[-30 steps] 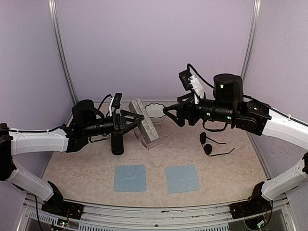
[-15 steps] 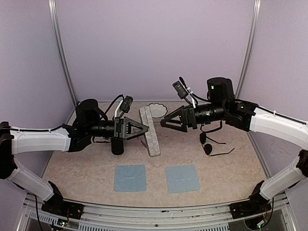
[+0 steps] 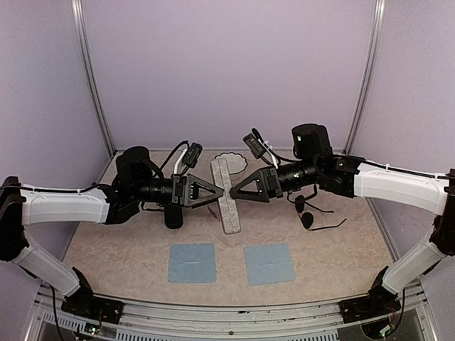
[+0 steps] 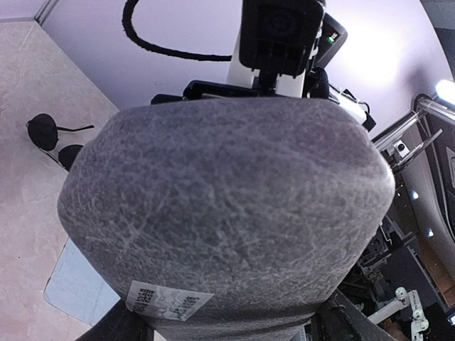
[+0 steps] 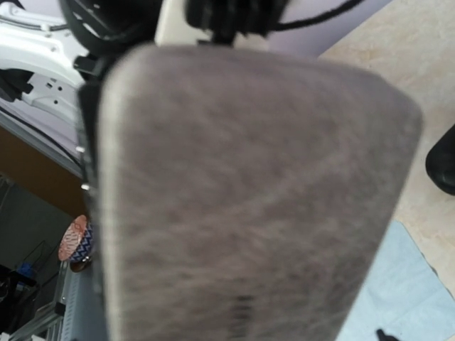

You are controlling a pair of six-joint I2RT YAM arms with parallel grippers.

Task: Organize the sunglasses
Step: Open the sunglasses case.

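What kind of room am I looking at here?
Probably a robot test booth: plain lilac walls enclose a small table holding props like round sunglasses and a grey case between two arms.

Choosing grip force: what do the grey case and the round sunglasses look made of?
Grey case: seemingly stiff shell wrapped in matte, speckled felt or leatherette; the left wrist view shows a crackled grain. Round sunglasses: dark glossy lenses, thin black arms, likely metal wire.

Grey case (image 4: 227, 220) fills left wrist view, hides own pincer fingers. Right wrist view: same case blurred, cut off at bottom edge. From above, clear-framed pair not discernible. Left pincer touches case; whether right one does: cannot tell. Black case (image 3: 173, 215) mostly hidden under left arm.
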